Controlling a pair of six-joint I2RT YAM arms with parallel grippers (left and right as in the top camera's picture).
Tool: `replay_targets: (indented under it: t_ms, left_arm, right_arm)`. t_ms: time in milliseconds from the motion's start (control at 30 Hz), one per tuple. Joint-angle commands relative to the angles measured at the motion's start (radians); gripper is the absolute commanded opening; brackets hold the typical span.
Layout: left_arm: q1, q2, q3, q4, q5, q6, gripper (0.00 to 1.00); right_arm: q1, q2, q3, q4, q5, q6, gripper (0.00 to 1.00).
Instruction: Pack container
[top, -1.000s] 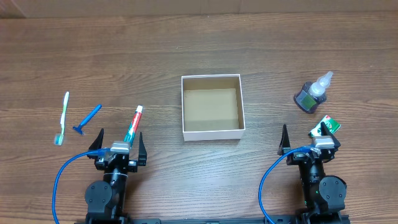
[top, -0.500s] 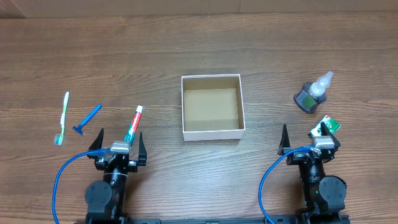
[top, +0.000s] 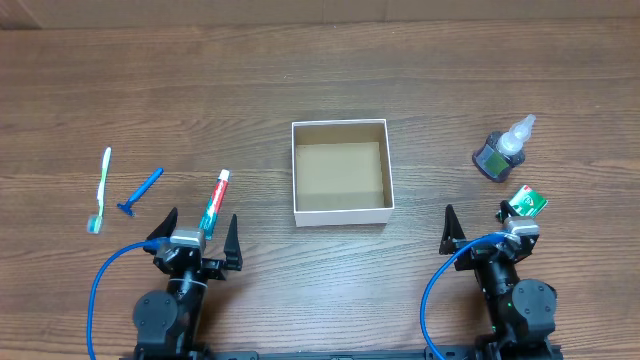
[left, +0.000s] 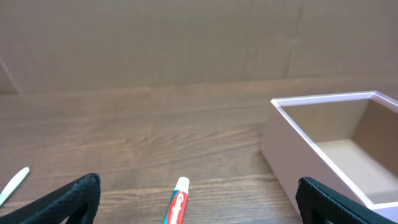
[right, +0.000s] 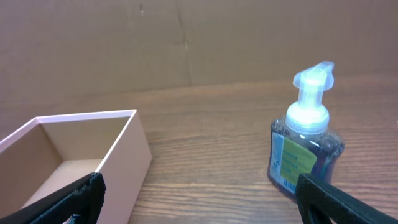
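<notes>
The container (top: 341, 213), a square white box with a brown inside, stands empty at the table's middle; it also shows in the left wrist view (left: 323, 99) and the right wrist view (right: 134, 140). A toothpaste tube (top: 214, 201) lies just ahead of my left gripper (top: 198, 238), which is open and empty; the tube's cap shows in the left wrist view (left: 176, 202). My right gripper (top: 482, 230) is open and empty near the front edge. A dark soap bottle (top: 498, 152) (right: 303, 146) and a green packet (top: 524, 203) lie at the right.
A toothbrush (top: 101, 189) and a blue razor (top: 140, 191) lie at the left. A cardboard wall stands behind the table. Blue cables run from both arms at the front edge.
Both grippers have shifted slightly; nothing on the table has moved.
</notes>
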Motion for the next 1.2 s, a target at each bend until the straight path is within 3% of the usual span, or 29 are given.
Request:
replay_targets:
  t_ms: [0,167,333,533,700,800,967,1167]
  left_arm:
    - [0.006,0.025,0.168,-0.058,0.041,-0.032,1.0]
    - [0.006,0.158,0.363,-0.184,0.04,-0.031,1.0]
    - [0.006,0.38,0.603,-0.395,0.044,-0.031,1.0]
    - [0.006,0.679,0.908,-0.698,0.044,-0.03,1.0]
    - [0.006,0.859,1.111,-0.883,0.044,-0.031,1.0]
    - [0.006,0.913,1.16,-0.919,0.044,-0.031,1.0]
    - [0.006,0.945,1.16,-0.932,0.044,-0.072,1.0]
    - [0.006,0.993,1.163,-0.933,0.066,-0.109,1.0]
  right_arm:
    - [0.006,0.049,0.146,-0.033,-0.006,0.027,1.0]
    - [0.006,0.203,0.316,-0.105,-0.024,0.027,1.0]
    - [0.006,0.464,0.55,-0.242,-0.063,0.027,1.0]
    - [0.006,0.797,0.869,-0.523,-0.149,0.027,1.0]
    - [0.006,0.978,1.062,-0.697,-0.268,0.027,1.0]
    - [0.005,1.03,1.098,-0.708,-0.241,0.044,1.0]
    - [-0.029,1.077,1.107,-0.675,-0.04,0.278,1.0]
    - [-0.169,1.253,1.315,-0.723,-0.037,0.301,1.0]
